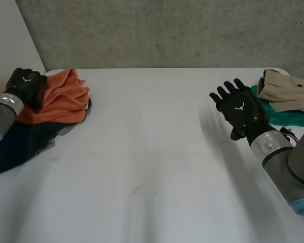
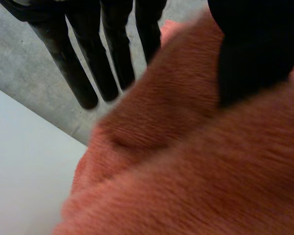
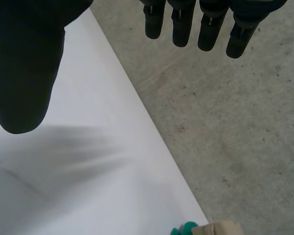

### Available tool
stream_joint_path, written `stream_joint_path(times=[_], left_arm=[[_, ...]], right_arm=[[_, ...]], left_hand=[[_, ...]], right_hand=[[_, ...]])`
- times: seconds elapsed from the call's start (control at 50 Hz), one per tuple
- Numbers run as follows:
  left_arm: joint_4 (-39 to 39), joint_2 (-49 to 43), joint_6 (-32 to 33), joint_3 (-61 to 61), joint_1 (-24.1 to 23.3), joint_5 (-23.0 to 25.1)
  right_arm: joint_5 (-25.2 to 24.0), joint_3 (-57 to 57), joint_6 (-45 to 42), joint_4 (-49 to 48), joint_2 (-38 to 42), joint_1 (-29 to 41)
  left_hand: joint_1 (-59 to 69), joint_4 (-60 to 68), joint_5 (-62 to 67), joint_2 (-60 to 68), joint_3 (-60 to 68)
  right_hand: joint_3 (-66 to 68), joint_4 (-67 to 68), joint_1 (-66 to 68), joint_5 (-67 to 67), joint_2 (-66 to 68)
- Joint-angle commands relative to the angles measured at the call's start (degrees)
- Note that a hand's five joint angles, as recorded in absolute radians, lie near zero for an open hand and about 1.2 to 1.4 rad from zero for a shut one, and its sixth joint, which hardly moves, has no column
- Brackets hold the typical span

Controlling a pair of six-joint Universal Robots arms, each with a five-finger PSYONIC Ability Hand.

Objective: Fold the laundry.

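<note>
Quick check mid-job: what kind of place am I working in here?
Probably a lab or test room, not a home: a bare white table against a raw concrete wall, with an orange cloth and a beige garment piled at opposite ends.

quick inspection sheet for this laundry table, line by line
surface: white table, laundry piled at both ends
job's things: orange cloth heaped on a dark blue cloth by the left arm; beige garment on a teal cloth by the right arm
clutter: nothing seen
hands: left hand open, on the orange cloth's edge; right hand open, over the table, holding nothing
cables: thin red wires at the right arm's wrist
surroundings: grey concrete wall
</note>
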Motion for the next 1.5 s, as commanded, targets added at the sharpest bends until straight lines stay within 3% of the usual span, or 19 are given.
stream_joint_path(times=[0.02,0.12,0.2,0.38,0.46,0.54,0.68,0.76,0.84,0.98,1.1,1.22,1.34,1.5], left_arm=[[2.92,0.42,-8.84,1.00,-1.12,-0.61],[5.56,7.62,-14.56,-2.42,-3.93,-3.51],[7.76,19.29,-21.31,-6.99,-8.92,-4.48],[9.88,33.47,-38.46,-9.81,-19.93,-6.32],[9.17,32.42,-41.99,-11.57,-25.37,-9.04],[7.07,27.08,-42.25,-14.29,-34.76,-13.25],[1.54,14.25,-42.60,-15.26,-41.28,-19.15],[-4.08,10.19,-42.34,-15.00,-43.48,-20.47],[-7.09,11.76,-42.08,-15.35,-43.66,-21.61],[-6.65,23.17,-41.90,-22.27,-42.26,-25.05],[-6.47,30.30,-41.81,-30.45,-43.13,-25.22],[-3.05,34.35,-41.81,-41.79,-43.57,-25.75],[1.52,37.51,-41.90,-49.44,-43.75,-27.06],[2.67,39.01,-43.39,-55.86,-43.66,-30.23]], right_arm=[[0.21,0.74,0.01,-0.02,-0.07,-0.18],[0.38,0.91,0.01,-0.10,-0.51,-0.26],[1.26,0.47,0.36,-0.19,-1.39,-0.26],[10.40,-0.85,3.61,-0.02,-6.75,-0.61],[11.10,-0.67,7.21,0.16,-8.25,-0.79],[11.11,-0.85,9.06,1.65,-8.60,-1.76],[10.75,-2.43,9.24,5.95,-8.51,-4.39],[10.67,-3.83,9.41,9.03,-7.81,-4.74],[10.58,-4.98,9.41,12.02,-6.14,-5.71],[8.21,-7.00,9.41,17.55,-5.17,-5.71],[1.36,-9.28,10.37,28.27,-5.00,-5.45],[-2.33,-14.89,21.25,35.22,-0.27,-5.19],[-5.76,-20.53,24.88,34.97,6.85,-2.73],[-5.51,-30.90,22.78,30.23,19.87,3.69]], left_hand=[[44.32,47.20,48.78,46.18,47.46],[44.32,47.20,48.78,46.18,47.46],[44.32,47.20,48.78,46.18,47.46],[44.32,47.20,48.78,46.18,47.46],[44.32,47.20,48.78,46.18,47.46],[44.32,47.20,48.78,46.18,47.46],[44.32,47.20,48.78,46.18,47.46],[9.26,12.14,13.71,11.12,12.40],[-1.56,1.31,2.89,0.29,1.58],[-6.62,-3.74,-2.16,-4.76,-3.48],[-7.13,-4.25,-2.67,-5.27,-3.99],[-6.96,-4.08,-2.50,-5.10,-3.82],[-6.46,-3.58,-2.00,-4.60,-3.32],[-4.78,-1.90,-0.32,-2.92,-1.64]], right_hand=[[-2.11,-2.37,-2.89,-2.73,-2.15],[-2.11,-2.37,-2.89,-2.73,-2.15],[-2.11,-2.37,-2.89,-2.73,-2.15],[-2.11,-2.37,-2.89,-2.73,-2.15],[-2.11,-2.37,-2.89,-2.73,-2.15],[-2.11,-2.37,-2.89,-2.73,-2.15],[-2.11,-2.37,-2.89,-2.73,-2.15],[-2.11,-2.37,-2.89,-2.73,-2.15],[-2.11,-2.37,-2.89,-2.73,-2.15],[-2.11,-2.37,-2.89,-2.73,-2.15],[-2.11,-2.37,-2.89,-2.73,-2.15],[-2.11,-2.37,-2.89,-2.73,-2.15],[4.87,4.61,4.09,4.25,4.83],[11.43,11.17,10.65,10.81,11.39]])
